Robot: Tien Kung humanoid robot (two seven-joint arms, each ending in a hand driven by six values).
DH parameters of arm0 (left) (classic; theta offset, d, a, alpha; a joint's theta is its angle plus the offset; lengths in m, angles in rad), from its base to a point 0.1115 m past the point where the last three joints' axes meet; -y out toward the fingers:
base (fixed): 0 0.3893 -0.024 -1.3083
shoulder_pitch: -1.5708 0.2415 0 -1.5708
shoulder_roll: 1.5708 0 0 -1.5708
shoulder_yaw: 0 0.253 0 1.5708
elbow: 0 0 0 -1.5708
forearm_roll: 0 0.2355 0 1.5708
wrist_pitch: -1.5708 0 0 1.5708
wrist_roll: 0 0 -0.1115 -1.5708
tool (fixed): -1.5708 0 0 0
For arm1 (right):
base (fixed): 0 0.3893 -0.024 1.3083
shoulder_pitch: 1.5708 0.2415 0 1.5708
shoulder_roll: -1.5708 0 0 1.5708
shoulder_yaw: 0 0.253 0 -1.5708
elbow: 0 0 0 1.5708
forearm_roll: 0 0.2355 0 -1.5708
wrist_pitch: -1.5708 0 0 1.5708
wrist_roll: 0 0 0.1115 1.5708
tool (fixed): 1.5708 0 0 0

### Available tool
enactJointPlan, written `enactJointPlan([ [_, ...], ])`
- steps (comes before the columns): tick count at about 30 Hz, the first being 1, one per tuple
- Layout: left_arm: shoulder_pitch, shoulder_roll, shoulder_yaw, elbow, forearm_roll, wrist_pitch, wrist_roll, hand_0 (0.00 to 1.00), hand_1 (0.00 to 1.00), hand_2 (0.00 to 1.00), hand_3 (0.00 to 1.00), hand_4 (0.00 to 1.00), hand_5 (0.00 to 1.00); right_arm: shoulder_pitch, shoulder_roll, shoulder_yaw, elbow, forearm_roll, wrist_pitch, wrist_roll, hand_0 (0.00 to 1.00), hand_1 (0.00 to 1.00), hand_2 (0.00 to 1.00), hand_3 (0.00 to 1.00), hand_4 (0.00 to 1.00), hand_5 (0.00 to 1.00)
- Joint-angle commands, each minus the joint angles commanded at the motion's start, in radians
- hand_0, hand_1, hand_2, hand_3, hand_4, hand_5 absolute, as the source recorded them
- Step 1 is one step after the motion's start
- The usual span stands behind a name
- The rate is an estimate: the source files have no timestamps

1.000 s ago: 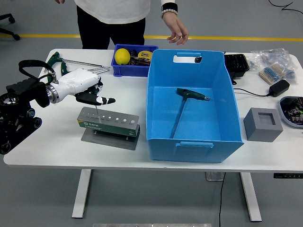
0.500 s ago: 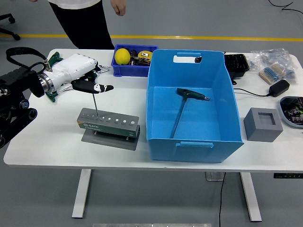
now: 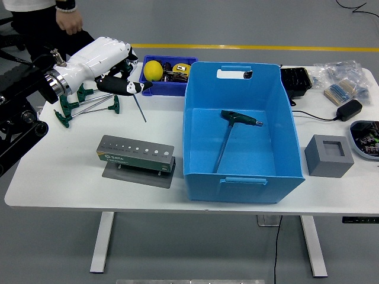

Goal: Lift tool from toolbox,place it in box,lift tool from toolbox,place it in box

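My left hand [image 3: 118, 83] is raised over the far left of the white table [image 3: 71, 171], fingers curled tight around the dark handle of a T-handle tool [image 3: 137, 100]. Its thin shaft hangs free below my grip, slanting down and a little to the right, tip clear of the tabletop.

Just behind and to the right of my hand sits a small dark-blue bin [image 3: 155, 87] with a yellow ball [image 3: 153, 70] in it. Below my wrist several green-handled keys [image 3: 77, 106] lie spread on the table. Nearer the front edge stands the grey toolbox [image 3: 135, 155], its row of holes facing up, well apart from the shaft.

To the right, the big blue box [image 3: 240, 171] stands open; its tall left wall rises between my tool and its floor. Another T-handle wrench [image 3: 232, 133] lies inside already, head toward the far wall, shaft running toward the near wall.

A person's hand [image 3: 70, 21] hangs at the far left corner.
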Motion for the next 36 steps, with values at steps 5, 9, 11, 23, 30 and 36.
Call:
enactJointPlan([
  [5,-0.002,-0.039,0.003,-0.064,-0.044,0.081,-0.022,0.157,0.002,0.003,0.023,0.756,0.532,0.0,0.001,0.004,0.0,-0.007,-0.001,-0.002,0.727,0.703,0.753,0.591,0.832,0.722],
  [9,-0.012,-0.09,0.035,-0.096,-0.06,0.123,-0.031,0.157,0.002,0.005,0.023,0.758,0.526,-0.002,0.003,0.01,0.001,-0.016,-0.002,-0.004,0.727,0.702,0.753,0.591,0.832,0.722],
  [11,-0.019,-0.119,0.058,-0.094,-0.057,0.129,-0.026,0.157,0.002,0.005,0.023,0.758,0.526,-0.003,0.004,0.014,0.001,-0.023,-0.002,-0.006,0.727,0.702,0.753,0.591,0.832,0.722],
  [23,-0.054,-0.293,0.217,0.089,-0.024,0.048,0.039,0.279,0.148,0.183,0.34,0.794,0.459,-0.001,0.004,0.031,0.005,-0.054,-0.005,-0.012,0.727,0.702,0.753,0.591,0.831,0.724],
  [30,-0.054,-0.33,0.273,0.115,-0.036,0.012,0.044,0.503,0.606,0.727,0.66,0.871,0.569,0.001,0.002,0.033,0.007,-0.057,-0.006,-0.012,0.726,0.702,0.753,0.591,0.83,0.723],
  [36,-0.057,-0.334,0.282,0.109,-0.042,0.013,0.034,0.576,0.692,0.859,0.692,0.883,0.61,0.002,0.001,0.033,0.007,-0.057,-0.005,-0.013,0.726,0.703,0.753,0.591,0.829,0.724],
])
